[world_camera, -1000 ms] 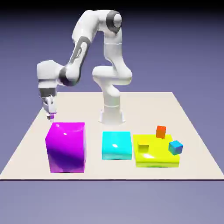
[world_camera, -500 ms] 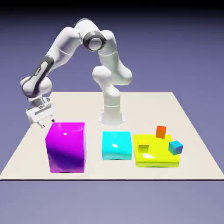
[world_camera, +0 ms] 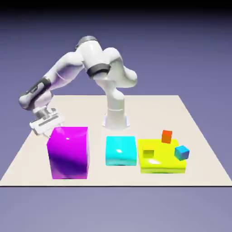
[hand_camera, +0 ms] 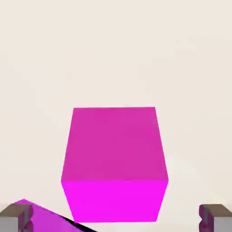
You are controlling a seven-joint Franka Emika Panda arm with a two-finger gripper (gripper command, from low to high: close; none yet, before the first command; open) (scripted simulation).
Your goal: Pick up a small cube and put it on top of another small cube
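Beige tabletop (world_camera: 90, 176) before a blue-violet backdrop (world_camera: 181, 54).

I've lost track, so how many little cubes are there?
4. The pink cube is ahead of the end effector; the yellow cube, orange cube and blue cube are at the yellow block. Others may be hidden.

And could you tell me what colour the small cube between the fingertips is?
Magenta-pink, clearest in the hand view.

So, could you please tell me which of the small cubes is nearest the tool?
The pink one: it sits ahead of the open tool, while the orange and blue cubes are over by the yellow block.
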